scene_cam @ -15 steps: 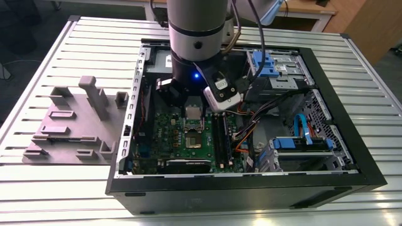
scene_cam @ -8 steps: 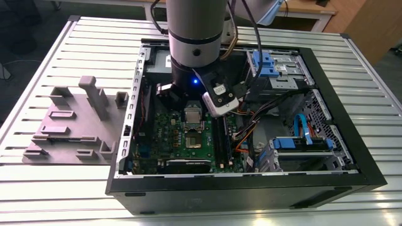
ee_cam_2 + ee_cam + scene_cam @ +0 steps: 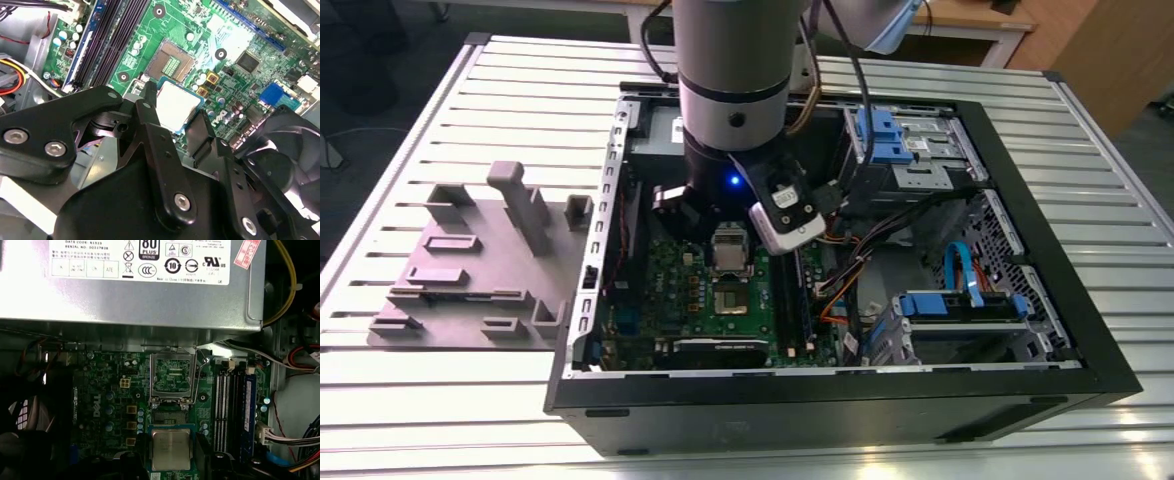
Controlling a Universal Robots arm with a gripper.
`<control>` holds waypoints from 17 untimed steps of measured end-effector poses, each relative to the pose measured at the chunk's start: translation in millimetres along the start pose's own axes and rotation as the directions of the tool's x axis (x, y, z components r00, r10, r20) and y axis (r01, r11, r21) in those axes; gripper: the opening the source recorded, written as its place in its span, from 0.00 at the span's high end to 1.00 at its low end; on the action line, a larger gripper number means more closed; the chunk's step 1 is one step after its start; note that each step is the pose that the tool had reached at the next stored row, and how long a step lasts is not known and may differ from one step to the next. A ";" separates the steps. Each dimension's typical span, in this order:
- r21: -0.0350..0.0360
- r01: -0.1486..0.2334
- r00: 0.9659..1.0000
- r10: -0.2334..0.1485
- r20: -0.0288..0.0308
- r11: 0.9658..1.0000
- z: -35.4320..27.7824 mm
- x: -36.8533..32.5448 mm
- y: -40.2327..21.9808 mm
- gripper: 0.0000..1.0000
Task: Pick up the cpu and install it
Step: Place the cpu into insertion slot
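Now, the cpu (image 3: 177, 106) is sitting between the two black fingers (image 3: 149, 112) of your gripper (image 3: 175, 104), which are clamping on its opposite edges, silvery top showing. It is hanging over the green board (image 3: 225, 30), just beside the open socket (image 3: 172, 62) and not in it. In the first wrist view the lifted plate (image 3: 172, 377) is standing beyond the socket, with the memory slots (image 3: 227, 405) running alongside. In the exterior view your arm (image 3: 734, 80) is reaching down into the open case (image 3: 854, 410), and a grey fixture (image 3: 467, 270) is lying on the slatted table (image 3: 494, 80) outside it, at the exterior view's left.
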State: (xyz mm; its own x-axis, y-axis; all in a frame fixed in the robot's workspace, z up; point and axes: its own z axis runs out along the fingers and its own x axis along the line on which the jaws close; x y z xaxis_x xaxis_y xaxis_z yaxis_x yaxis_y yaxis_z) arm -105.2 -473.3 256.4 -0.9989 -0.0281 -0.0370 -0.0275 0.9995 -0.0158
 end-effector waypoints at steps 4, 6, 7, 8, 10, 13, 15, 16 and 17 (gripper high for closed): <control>0.008 -0.001 1.000 0.001 0.000 1.000 4.8 0.3 -0.8 0.53; 0.012 -0.002 1.000 0.002 0.000 1.000 5.9 0.4 -2.1 0.53; 0.013 -0.002 1.000 0.002 0.000 1.000 6.4 0.4 -2.9 0.53; 0.014 -0.002 1.000 0.002 0.000 1.000 7.0 0.4 -3.8 0.53; 0.016 -0.002 1.000 0.002 0.000 1.000 8.1 0.5 -5.8 0.53; 0.017 -0.003 1.000 0.003 0.000 1.000 11.0 0.7 -8.8 0.53; 0.017 -0.007 1.000 0.007 0.001 1.000 13.5 0.9 -10.1 0.53; 0.017 -0.011 1.000 0.011 0.002 1.000 14.8 0.9 -10.4 0.53; 0.017 -0.015 1.000 0.015 0.002 1.000 15.9 1.0 -10.6 0.53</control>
State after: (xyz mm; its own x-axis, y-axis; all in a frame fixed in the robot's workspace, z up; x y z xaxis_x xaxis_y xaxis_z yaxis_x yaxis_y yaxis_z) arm -105.3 -484.1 240.6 -0.9992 -0.0132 -0.0388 -0.0119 0.9994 -0.0323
